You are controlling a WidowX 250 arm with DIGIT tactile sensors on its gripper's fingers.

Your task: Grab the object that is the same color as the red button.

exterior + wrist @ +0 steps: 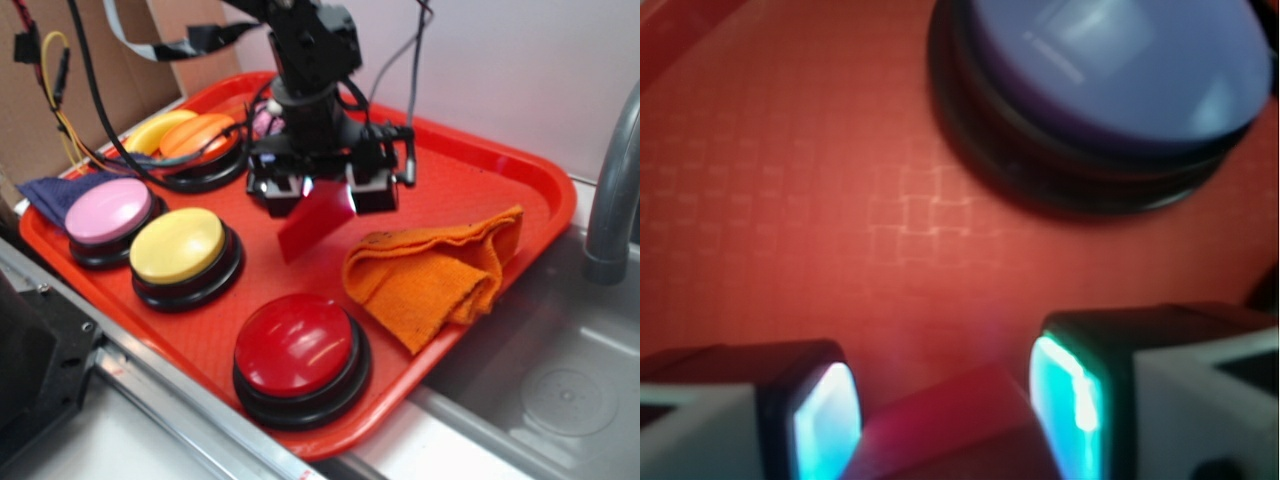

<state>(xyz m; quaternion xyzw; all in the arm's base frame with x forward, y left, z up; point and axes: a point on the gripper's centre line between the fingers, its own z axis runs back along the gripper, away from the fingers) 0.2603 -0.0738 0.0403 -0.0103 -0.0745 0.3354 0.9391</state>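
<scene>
Hanging between the two pads of the gripper (326, 192), the small red wedge block (314, 221) is clamped at its upper end and lifted above the middle of the red tray (520, 180). In the wrist view the block (955, 430) sits wedged between the glowing pads (1065, 400), which press on both its sides.

From the block, the orange knitted cloth (435, 272) lies near, at four o'clock. The red button (296, 345) sits at six o'clock by the tray's front rim. The yellow button (180, 248) is at eight o'clock, the pink button (107, 212) at nine, and the orange button (197, 138) at ten, with a curved yellow banana-like object just beside it.

Bare tray floor lies directly beneath the block and runs toward two o'clock, up to the raised rim. A dark blue cloth (55, 193) lies across the tray's left edge. Beyond the right rim are a metal sink (560, 370) and a grey faucet (612, 190).
</scene>
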